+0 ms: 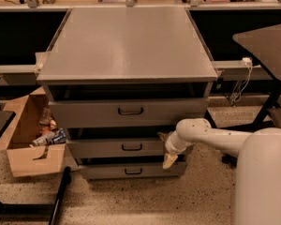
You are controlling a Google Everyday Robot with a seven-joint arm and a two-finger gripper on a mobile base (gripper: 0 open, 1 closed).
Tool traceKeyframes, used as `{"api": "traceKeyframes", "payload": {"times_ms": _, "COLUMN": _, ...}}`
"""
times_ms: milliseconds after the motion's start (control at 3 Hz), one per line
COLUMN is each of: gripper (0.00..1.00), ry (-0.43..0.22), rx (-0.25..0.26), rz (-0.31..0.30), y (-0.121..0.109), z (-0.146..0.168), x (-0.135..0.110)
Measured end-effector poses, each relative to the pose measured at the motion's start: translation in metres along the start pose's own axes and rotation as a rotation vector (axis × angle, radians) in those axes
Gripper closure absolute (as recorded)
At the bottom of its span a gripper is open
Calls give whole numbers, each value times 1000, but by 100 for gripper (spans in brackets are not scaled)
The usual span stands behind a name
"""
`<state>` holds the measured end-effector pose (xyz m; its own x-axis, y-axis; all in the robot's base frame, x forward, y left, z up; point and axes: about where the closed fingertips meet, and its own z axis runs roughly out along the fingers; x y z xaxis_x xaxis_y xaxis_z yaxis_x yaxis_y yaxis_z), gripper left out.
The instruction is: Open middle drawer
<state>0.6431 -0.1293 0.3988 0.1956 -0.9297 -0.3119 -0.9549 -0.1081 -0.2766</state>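
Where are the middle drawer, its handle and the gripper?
middle drawer [98, 148], camera view, left part of front panel.
handle [131, 149], camera view, lower bar of loop.
gripper [166, 149], camera view, between its fingers, at the drawer's right end.

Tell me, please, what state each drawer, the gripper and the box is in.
Top drawer: looks shut.
Middle drawer: looks shut, not yet pulled out.
Bottom drawer: looks shut.
Gripper: by the middle drawer's right end, away from its handle.
Cardboard box: open, litter inside.

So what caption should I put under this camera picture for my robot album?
The robot's gripper sits at the right end of the middle drawer, past its dark handle, on a grey cabinet.
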Motion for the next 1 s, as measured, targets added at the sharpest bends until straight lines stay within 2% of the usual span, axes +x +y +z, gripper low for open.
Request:
{"api": "traceKeyframes", "payload": {"times_ms": 333, "gripper": 47, "ry": -9, "rx": 10, "rz": 12, "y": 1, "z": -5, "x": -1}}
{"api": "traceKeyframes", "payload": {"times_ms": 667, "gripper": 71, "ry": -9, "rx": 11, "rz": 12, "y": -2, "z": -8, "x": -2}}
{"api": "traceKeyframes", "payload": {"times_ms": 1000, "gripper": 99, "ry": -10, "rx": 10, "rz": 12, "y": -4, "z": -12, "x": -3}}
